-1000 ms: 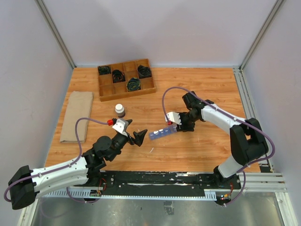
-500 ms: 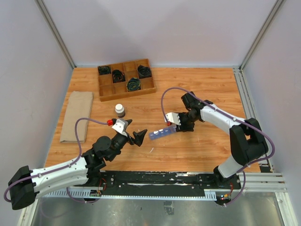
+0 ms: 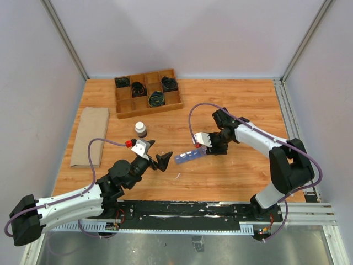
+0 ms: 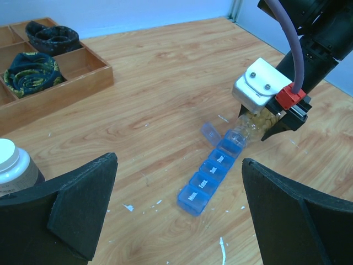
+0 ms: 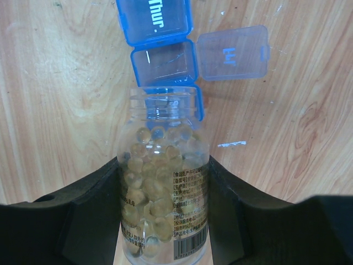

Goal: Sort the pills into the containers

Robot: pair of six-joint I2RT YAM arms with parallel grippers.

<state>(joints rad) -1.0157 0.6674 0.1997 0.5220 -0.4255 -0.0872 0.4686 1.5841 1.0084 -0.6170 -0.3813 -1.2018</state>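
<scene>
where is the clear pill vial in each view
top external: vial just right of centre, at the pill organizer's right end
left wrist: right of centre, tipped over the organizer's far end
right wrist: bottom centre, in the right gripper
shared landmark: the blue organizer

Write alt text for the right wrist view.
The right pincer grips a clear vial of amber pills, its mouth at the blue pill organizer on a wooden table. One compartment stands open, lid flipped right.

The vial (image 5: 162, 182) overlaps 1 compartment of the organizer (image 5: 156, 22), whose far end runs off-frame; the bottle (image 4: 11, 163) is almost wholly in frame.
</scene>
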